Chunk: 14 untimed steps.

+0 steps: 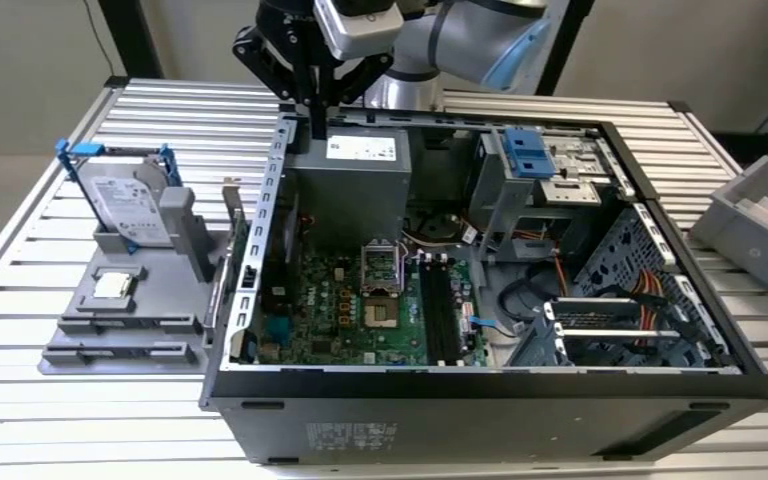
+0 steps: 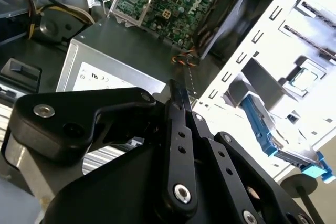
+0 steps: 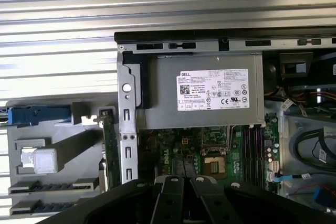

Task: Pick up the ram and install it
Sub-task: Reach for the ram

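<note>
The ram [image 3: 106,150] sits in the long dark holders on the grey fixture; in the exterior view the ram [image 1: 235,225] is at the fixture's near end. My gripper [image 1: 317,128] hangs over the back edge of the open computer case [image 1: 491,390], above the power supply [image 1: 357,170] and apart from the ram. In the second wrist view the gripper [image 2: 176,90] has its fingers pressed together with nothing between them. The black memory slots [image 1: 438,310] lie on the motherboard [image 1: 344,310].
On the grey fixture also stand a silver hard drive [image 1: 131,205] in a blue bracket and a small square chip [image 1: 113,285]. Drive cages and cables [image 1: 598,290] crowd the case toward the exterior view's right. A grey bin [image 1: 764,225] sits at the table's edge.
</note>
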{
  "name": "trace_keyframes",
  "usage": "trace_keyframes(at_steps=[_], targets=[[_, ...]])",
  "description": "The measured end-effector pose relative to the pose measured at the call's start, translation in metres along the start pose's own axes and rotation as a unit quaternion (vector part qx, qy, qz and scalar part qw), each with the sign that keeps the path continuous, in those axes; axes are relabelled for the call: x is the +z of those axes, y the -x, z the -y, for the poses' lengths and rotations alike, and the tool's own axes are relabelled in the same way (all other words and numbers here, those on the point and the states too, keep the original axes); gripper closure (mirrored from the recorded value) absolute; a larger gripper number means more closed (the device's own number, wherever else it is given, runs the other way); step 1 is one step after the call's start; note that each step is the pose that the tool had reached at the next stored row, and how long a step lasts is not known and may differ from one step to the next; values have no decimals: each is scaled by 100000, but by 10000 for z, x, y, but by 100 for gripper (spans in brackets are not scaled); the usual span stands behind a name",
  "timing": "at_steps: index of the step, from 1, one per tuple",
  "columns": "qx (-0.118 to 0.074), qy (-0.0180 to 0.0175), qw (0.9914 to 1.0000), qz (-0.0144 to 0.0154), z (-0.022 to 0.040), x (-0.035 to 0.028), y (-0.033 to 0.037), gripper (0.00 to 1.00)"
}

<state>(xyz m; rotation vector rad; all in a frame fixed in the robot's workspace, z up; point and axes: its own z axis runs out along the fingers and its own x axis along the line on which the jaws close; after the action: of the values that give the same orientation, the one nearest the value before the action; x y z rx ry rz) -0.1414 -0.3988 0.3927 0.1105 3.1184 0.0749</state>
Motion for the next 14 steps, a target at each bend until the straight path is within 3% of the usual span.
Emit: trace_keyframes(at_steps=[14], targets=[[0, -2, 100000, -49, 7, -2, -103, 100]])
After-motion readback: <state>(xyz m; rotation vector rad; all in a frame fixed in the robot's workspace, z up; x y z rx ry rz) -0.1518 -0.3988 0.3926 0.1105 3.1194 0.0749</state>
